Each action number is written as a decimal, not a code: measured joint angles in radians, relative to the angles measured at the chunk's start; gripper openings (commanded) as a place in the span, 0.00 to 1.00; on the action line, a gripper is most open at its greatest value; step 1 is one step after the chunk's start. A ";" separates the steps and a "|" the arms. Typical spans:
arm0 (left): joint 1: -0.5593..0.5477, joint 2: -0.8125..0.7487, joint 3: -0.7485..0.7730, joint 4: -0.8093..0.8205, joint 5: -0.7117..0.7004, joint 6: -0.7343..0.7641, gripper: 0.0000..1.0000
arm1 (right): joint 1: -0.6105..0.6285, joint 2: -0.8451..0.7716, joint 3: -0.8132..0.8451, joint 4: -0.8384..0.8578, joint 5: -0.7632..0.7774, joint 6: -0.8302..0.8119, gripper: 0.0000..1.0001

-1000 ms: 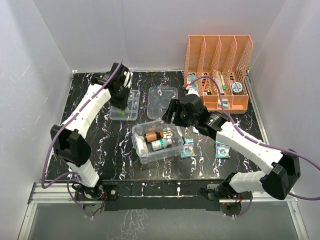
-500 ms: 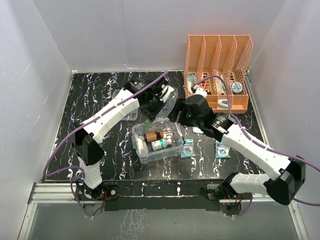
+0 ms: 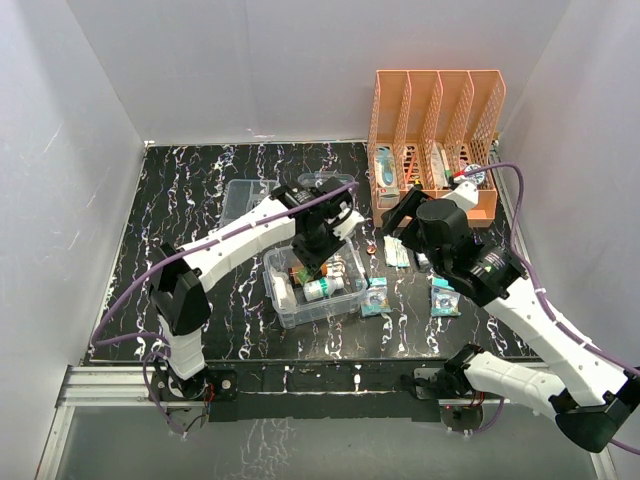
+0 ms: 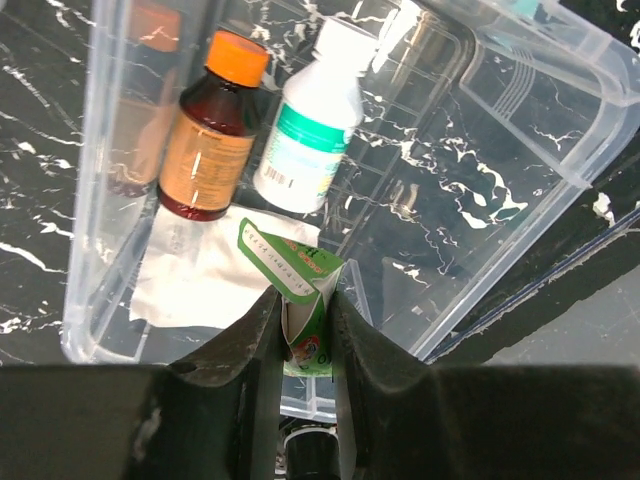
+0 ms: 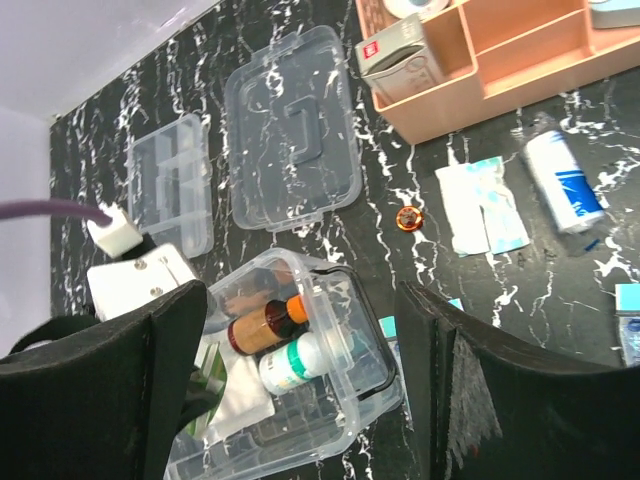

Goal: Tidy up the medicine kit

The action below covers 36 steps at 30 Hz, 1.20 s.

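Pinches a small green-and-white carton (image 4: 297, 270) tight in the left gripper (image 4: 305, 300), over the clear box (image 3: 283, 312) by the table's middle. Spreads the right gripper (image 5: 300, 300) wide and empty above the table's right half.

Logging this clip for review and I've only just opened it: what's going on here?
The left gripper holds a small green packet over the open clear box, which already contains a brown bottle, a white bottle and a white packet. The right gripper is open and empty, near the orange rack. The lid and divided tray lie on the table behind the box. Loose packets sit to its right.
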 measured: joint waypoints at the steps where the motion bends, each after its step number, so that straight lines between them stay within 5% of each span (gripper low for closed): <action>1: -0.006 0.000 -0.009 0.005 0.005 0.002 0.20 | 0.000 -0.003 0.000 -0.008 0.013 0.003 0.75; 26: -0.104 0.090 -0.178 0.193 0.009 0.148 0.24 | -0.001 -0.078 -0.027 -0.092 0.119 0.036 0.79; 36: -0.131 0.089 -0.230 0.237 0.019 0.242 0.54 | -0.002 -0.069 -0.027 -0.101 0.122 0.043 0.80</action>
